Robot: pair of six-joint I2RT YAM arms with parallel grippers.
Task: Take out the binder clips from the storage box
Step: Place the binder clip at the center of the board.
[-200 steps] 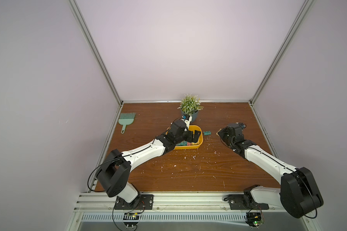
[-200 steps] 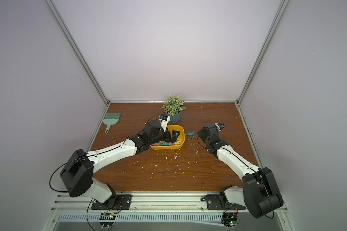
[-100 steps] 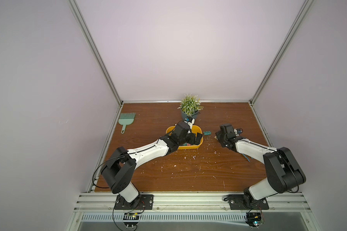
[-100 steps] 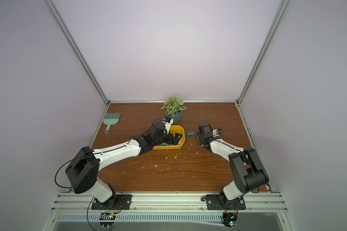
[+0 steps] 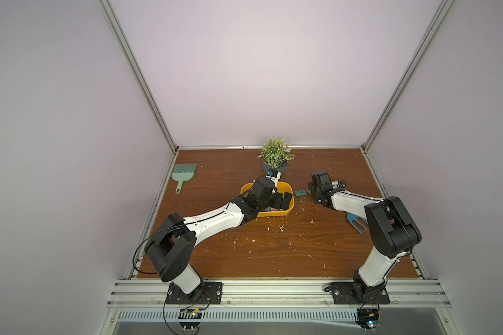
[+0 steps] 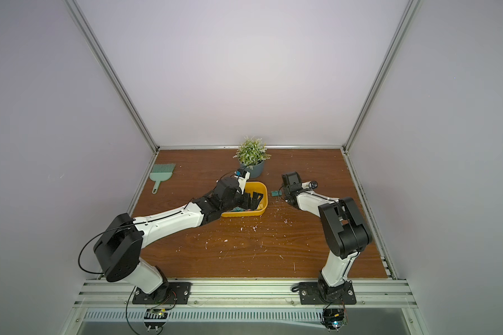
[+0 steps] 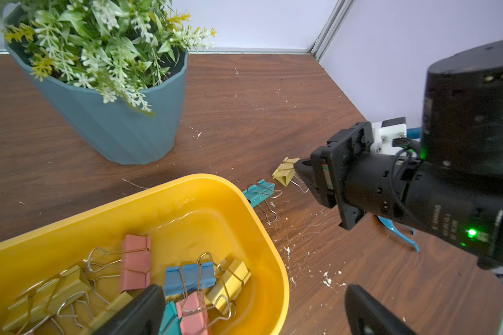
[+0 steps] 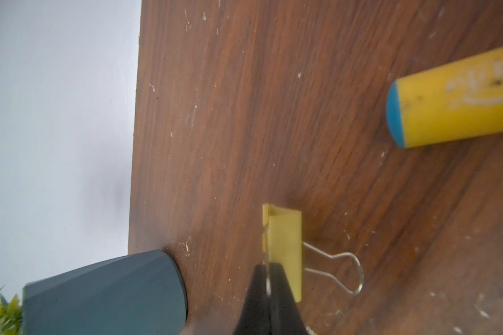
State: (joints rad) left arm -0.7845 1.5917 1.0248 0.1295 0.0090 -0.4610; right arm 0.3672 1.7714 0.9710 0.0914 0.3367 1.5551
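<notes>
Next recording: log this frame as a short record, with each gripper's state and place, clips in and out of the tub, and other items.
left gripper: open, at the storage box, nothing between its fingers
right gripper: shut on the wire handle of a yellow clip, outside the box
clips in box: several; pink, blue, yellow and teal
teal clip: on the table, just outside the box's rim
other items: plant pot, green brush, blue fork tool
</notes>
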